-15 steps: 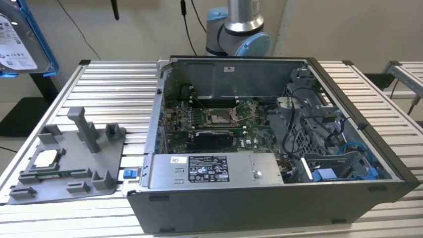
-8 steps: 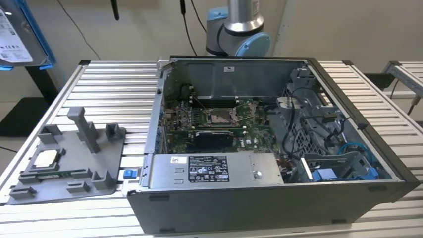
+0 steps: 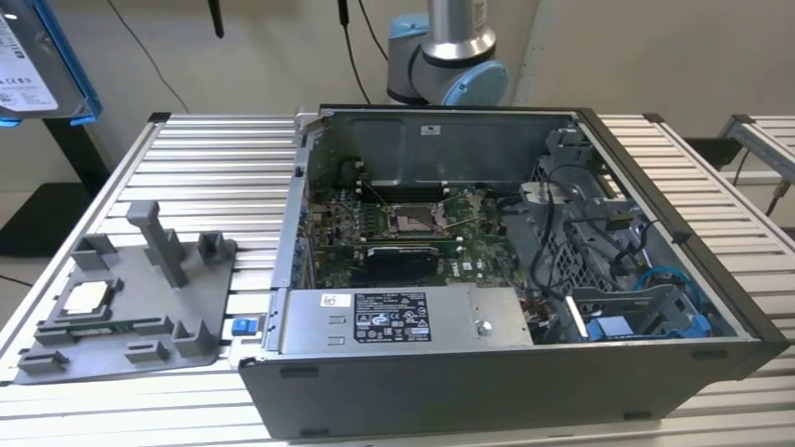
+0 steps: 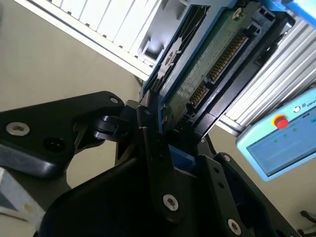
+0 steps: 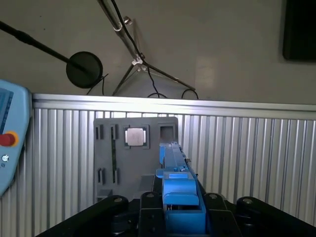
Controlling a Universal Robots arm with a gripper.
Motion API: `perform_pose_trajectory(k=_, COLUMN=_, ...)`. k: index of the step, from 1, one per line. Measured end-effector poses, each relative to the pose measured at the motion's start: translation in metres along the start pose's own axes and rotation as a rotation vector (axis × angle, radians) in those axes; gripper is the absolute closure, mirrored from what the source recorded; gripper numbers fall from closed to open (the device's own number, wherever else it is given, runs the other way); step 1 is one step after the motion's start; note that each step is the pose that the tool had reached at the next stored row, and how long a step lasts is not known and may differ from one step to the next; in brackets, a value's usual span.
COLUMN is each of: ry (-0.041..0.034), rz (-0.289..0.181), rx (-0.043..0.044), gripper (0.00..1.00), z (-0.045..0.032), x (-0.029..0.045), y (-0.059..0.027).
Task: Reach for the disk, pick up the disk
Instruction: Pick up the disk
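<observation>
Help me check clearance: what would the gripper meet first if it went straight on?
Probably the grey fixture on the table: the gripper, shut on the disk, points at it, close beside the chip. Depth is unclear; the disk's end would touch first.

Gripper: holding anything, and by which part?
The gripper holds the disk, jaws shut across its flat faces at the blue bracket end.

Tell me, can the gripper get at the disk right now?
Yes, it seems: nothing is in the way, since the gripper looks clamped on the disk, holding it up off the table.
</observation>
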State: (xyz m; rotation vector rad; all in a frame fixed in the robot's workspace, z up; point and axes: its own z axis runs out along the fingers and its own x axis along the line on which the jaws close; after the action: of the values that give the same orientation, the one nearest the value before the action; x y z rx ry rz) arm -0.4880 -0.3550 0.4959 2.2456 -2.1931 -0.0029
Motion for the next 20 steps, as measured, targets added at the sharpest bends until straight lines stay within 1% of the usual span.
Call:
perform_pose_trajectory(k=5, ry=-0.0001, rz=0.0, rx=0.0002, gripper=1.0, z=0.0, x=0.0, y=-0.0006)
perform_pose_trajectory(k=11, ry=0.0, rz=0.0, rx=-0.0001, gripper=1.0, z=-0.0001, x=0.0001, y=-0.0055)
perform_pose_trajectory(k=15, ry=0.0, rz=0.0, rx=0.0, gripper=1.0, z=-0.0001, x=0.0002, y=-0.011)
perform_pose_trajectory(k=20, ry=-0.0001, rz=0.0, rx=0.0001, gripper=1.0, z=-0.0001, x=0.0003, y=-0.0125)
